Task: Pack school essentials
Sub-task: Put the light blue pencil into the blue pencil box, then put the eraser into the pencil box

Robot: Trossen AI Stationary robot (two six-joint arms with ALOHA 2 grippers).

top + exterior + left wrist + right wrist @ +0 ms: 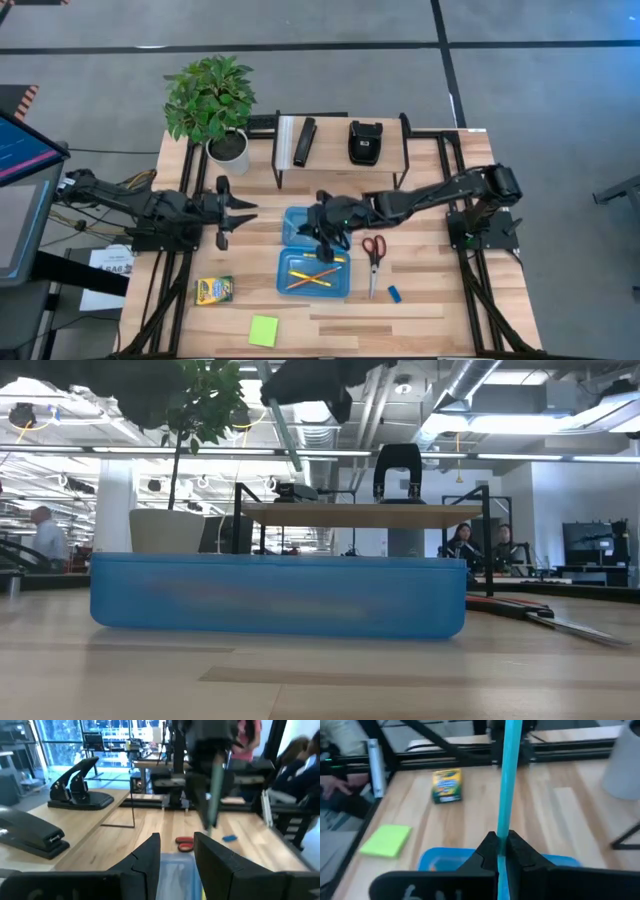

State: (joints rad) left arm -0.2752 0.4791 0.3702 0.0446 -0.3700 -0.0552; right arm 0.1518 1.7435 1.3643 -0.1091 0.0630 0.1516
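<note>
My right gripper [326,238] hovers over the open blue translucent case [314,272] and is shut on the light-blue pen [509,775]. Orange and yellow pencils [312,275] lie crossed inside the case. The red-handled scissors [373,256] and the tiny blue eraser [394,294] lie flat on the table right of the case. The green-yellow crayon box [214,290] and the lime sticky-note pad [264,330] lie to its left and near-left. My left gripper [228,212] waits open, left of the case. My right gripper pinches the light-blue pen's shaft [503,832] between its two fingers [487,851]. The pen runs on forward past the fingertips. In the left wrist view the pen [215,795] hangs slanting down below the gripper, lifted clear above the case.
A black-framed wooden shelf [340,150] at the far side carries a black stapler-like bar [304,141] and a black hole punch. A potted plant [212,105] stands at the far left. People sit in the room beyond the table.
</note>
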